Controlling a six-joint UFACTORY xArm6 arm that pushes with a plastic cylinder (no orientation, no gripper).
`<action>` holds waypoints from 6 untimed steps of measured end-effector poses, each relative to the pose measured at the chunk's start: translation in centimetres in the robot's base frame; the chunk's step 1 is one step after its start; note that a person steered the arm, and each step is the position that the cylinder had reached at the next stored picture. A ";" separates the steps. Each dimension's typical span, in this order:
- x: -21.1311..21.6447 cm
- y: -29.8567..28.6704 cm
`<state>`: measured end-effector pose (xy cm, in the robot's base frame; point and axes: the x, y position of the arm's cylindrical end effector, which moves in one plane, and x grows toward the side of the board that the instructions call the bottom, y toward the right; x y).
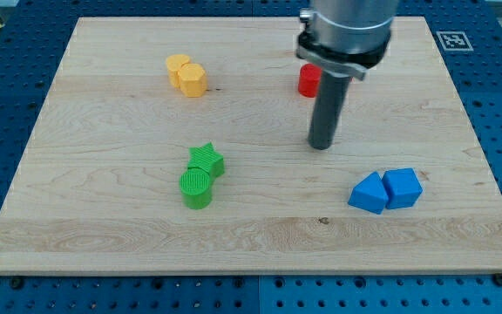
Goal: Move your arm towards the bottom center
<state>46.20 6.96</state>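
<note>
My tip (322, 145) rests on the wooden board (103, 235), right of centre. A red block (308, 80) sits just above it toward the view's top, partly hidden by the arm. Two blue blocks, a triangular one (369, 194) and a cube-like one (403, 187), touch each other at the lower right of my tip. A green star (206, 160) and a green cylinder (196, 188) touch at the lower left of my tip. Two yellow blocks (186, 74) touch each other at the upper left.
The board lies on a blue perforated table (7, 105). A black-and-white marker tag (451, 39) is at the board's upper right corner. The arm's grey body (347, 26) hangs over the top centre-right.
</note>
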 end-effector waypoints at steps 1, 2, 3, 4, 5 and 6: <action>0.0 -2.7; 0.0 -2.7; 0.4 -2.7; 1.9 -2.7; 1.9 -2.7; 2.5 -2.7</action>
